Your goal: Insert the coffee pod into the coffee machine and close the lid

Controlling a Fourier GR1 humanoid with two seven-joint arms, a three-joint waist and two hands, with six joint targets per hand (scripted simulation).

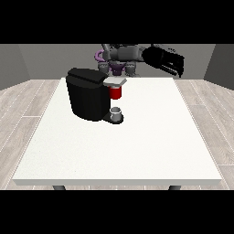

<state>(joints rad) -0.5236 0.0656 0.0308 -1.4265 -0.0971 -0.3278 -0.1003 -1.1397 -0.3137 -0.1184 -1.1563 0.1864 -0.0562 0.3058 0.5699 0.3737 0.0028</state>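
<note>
— What are you seeing from over there?

— The coffee machine (87,93) is standing on the white tabletop (137,146), towards the far edge and at the view's left. It is black and boxy, and its grey lid (86,75) is lying flat at the front.

— And the pod?

— Something red (116,93) is showing under the grey lid (115,82) at the machine's front. I am taking that for the pod holder, though I cannot tell whether a pod is sitting inside it. A small grey cup (116,113) is standing on the machine's base, right beneath the red part.

— Where are the hands?

— One hand (165,61) is hanging in the air at the view's right, above the far edge of the tabletop, well apart from the machine. It is black, and its fingers are pointing down and towards the view's right. They are looking fairly straight, holding nothing.

— The other one?

— I cannot make it out; the machine and the robot's body (119,57) are taking up that side.
</note>
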